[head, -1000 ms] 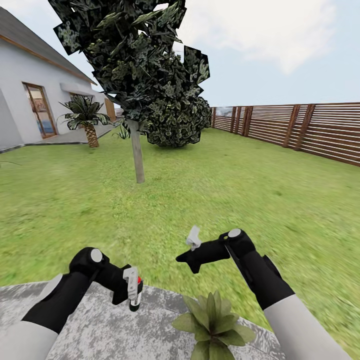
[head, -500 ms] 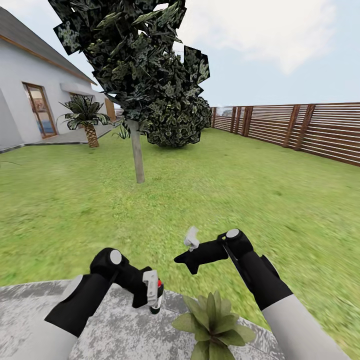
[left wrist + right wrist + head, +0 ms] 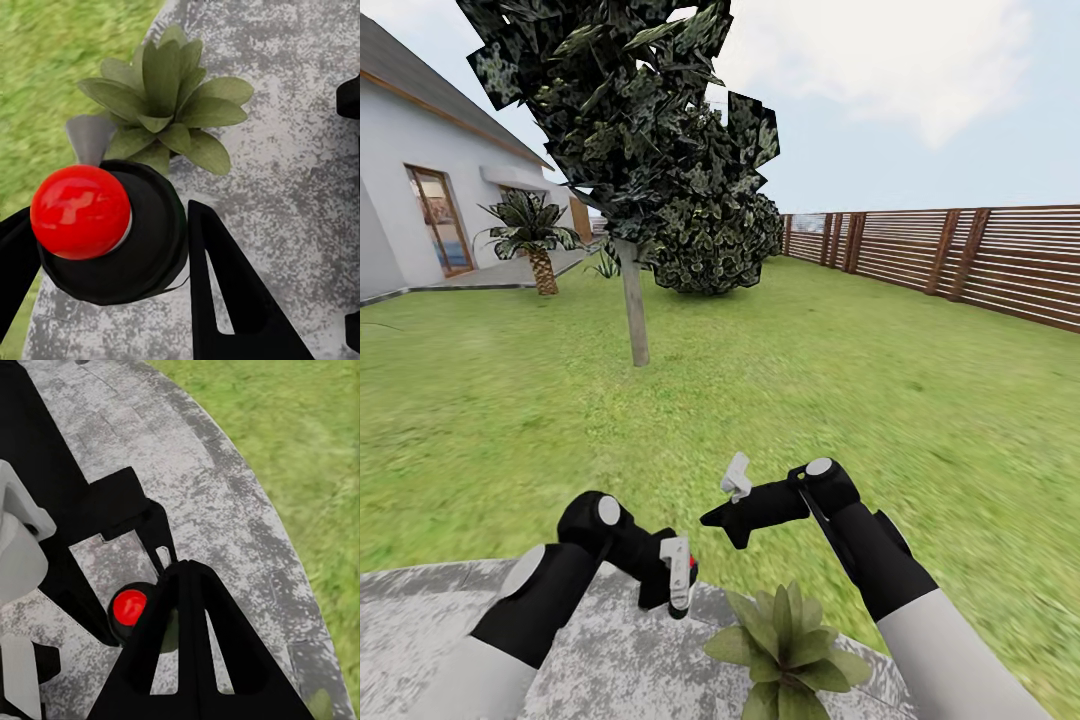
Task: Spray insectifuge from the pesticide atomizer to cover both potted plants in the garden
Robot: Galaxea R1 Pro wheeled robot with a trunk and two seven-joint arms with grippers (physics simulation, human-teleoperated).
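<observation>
The left claw is clamped on the pesticide atomizer, whose red top peeks out beside the claw's pale bracket in the head view. In the left wrist view the bottle sits between the black fingers, seen end-on: a glossy red ball over a dark round body. Just beyond it, on the grey stone patio, lies one potted plant, a low rosette of broad pointed leaves close to the patio's edge where the lawn begins.

The right claw hangs over the grass just ahead of the patio rim, near the left one but not touching it; how wide its fingers stand I cannot tell. In the right wrist view its black finger points down at the patio, with the atomizer's red top and the left claw's frame showing behind it.

In the head view the potted plant sits at the patio's far edge, below and to the right of the two claws. Beyond spreads the lawn, with a dark-leaved tree on a thin grey trunk, a round dark bush, a small palm beside a grey house, and a brown slatted fence along the right.
</observation>
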